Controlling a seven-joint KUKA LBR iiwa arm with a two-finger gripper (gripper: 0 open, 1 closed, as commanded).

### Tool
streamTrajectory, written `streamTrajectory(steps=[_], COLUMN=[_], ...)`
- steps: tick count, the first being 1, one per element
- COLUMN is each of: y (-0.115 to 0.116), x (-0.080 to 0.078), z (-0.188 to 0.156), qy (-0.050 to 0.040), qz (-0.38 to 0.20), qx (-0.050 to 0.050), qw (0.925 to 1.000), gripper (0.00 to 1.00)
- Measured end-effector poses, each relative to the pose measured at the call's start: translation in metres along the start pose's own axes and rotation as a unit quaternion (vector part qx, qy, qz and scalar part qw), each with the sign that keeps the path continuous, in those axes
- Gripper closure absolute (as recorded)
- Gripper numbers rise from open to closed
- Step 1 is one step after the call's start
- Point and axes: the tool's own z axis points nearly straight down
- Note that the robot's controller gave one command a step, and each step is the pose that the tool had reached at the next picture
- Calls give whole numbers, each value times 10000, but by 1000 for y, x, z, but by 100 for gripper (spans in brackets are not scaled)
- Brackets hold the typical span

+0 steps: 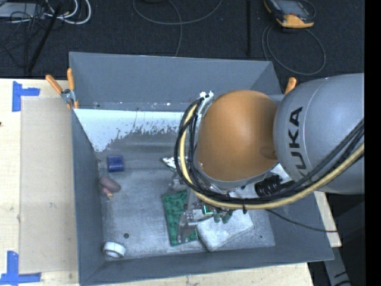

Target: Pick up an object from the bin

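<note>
Green circuit board [173,208] at the bin's [178,264] near wall lies under the pincer [197,217], state indeterminable; apparently the grasp step, so next: close, lift.

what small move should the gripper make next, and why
Probably ease straight down onto the green board. The gripper sits over that board's right edge, beside a white pad, while the blue block and white ring lie well off to the view's left. Whether it grips anything yet is hidden.
</note>
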Motion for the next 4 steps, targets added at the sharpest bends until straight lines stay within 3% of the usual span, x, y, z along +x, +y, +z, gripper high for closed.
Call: streamTrajectory(steps=[1, 3, 4], y=[-74, -70, -70], x=[-22, -24, -24], z=[156, 160, 159], qy=[-76, -88, -81], qz=[456, 541, 548], qx=[-35, -19, -23], qw=[9989, 9985, 9985], gripper=[0, 0, 100])
